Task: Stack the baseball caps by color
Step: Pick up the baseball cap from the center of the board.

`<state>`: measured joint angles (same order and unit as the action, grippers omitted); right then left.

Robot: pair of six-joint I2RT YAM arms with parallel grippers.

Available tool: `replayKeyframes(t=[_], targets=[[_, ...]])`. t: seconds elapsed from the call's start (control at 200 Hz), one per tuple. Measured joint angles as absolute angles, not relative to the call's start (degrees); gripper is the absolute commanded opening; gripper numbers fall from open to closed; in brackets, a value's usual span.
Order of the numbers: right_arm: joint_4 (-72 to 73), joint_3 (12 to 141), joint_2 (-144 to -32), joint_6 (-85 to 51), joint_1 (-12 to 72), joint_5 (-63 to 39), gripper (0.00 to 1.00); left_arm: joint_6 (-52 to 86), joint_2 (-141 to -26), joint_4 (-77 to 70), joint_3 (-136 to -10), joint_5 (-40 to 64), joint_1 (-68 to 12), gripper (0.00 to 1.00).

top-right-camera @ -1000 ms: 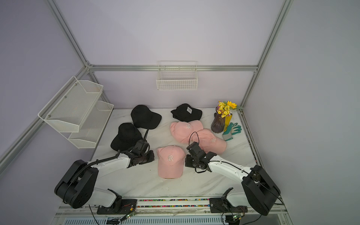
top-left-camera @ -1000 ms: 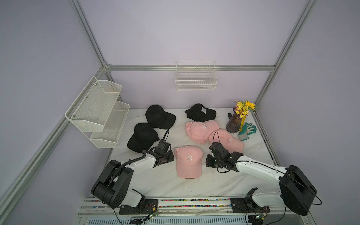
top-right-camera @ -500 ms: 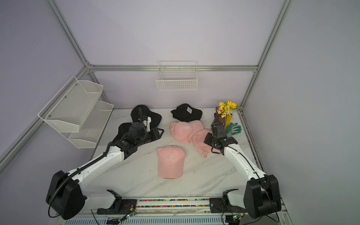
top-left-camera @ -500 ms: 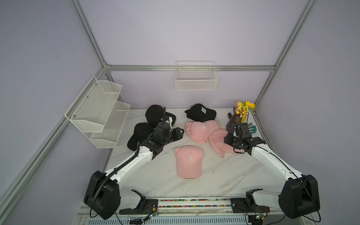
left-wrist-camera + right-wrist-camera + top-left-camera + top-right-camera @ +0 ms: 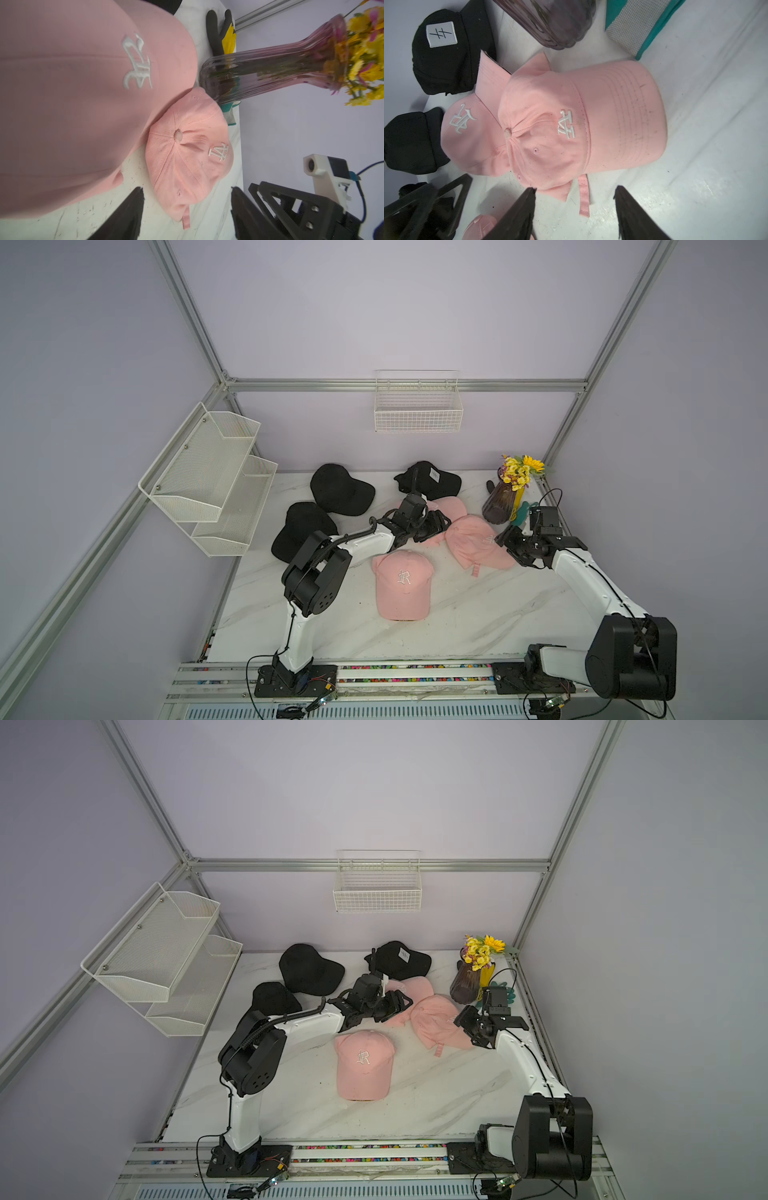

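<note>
Between the wide, empty left gripper and right gripper lies 1 pink cap.

Even, soft light, faint shadows; wrist views blur close up.

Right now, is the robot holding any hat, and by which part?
Nothing is held. The left gripper and right gripper both stand open near one pale pink fabric cap.
</note>
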<state>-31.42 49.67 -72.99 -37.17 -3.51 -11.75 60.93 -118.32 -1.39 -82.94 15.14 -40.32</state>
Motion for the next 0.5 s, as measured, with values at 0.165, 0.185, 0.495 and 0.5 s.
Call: replayKeyframes(t=[0.165, 0.185, 0.495, 0.5], targets=[[-31.3, 49.2, -72.2, -37.6, -3.5, -13.8, 0.68, 62.4, -124.5, -2.0, -84.6, 15.9, -41.1, 0.69], [-31.3, 49.2, -72.2, -37.7, -3.5, -14.0, 0.68, 62.5, -125.3, -2.4, -84.8, 16.3, -41.1, 0.69], [-31.4, 49.2, -71.1, -38.4, -3.5, -14.8, 0.68, 64.6, -130.0, -6.8, -88.4, 20.4, -41.7, 0.45], [-31.4, 49.2, -71.1, -38.4, -3.5, -14.8, 0.68, 64.6, -130.1, -6.9, -88.5, 20.5, -41.7, 0.44]])
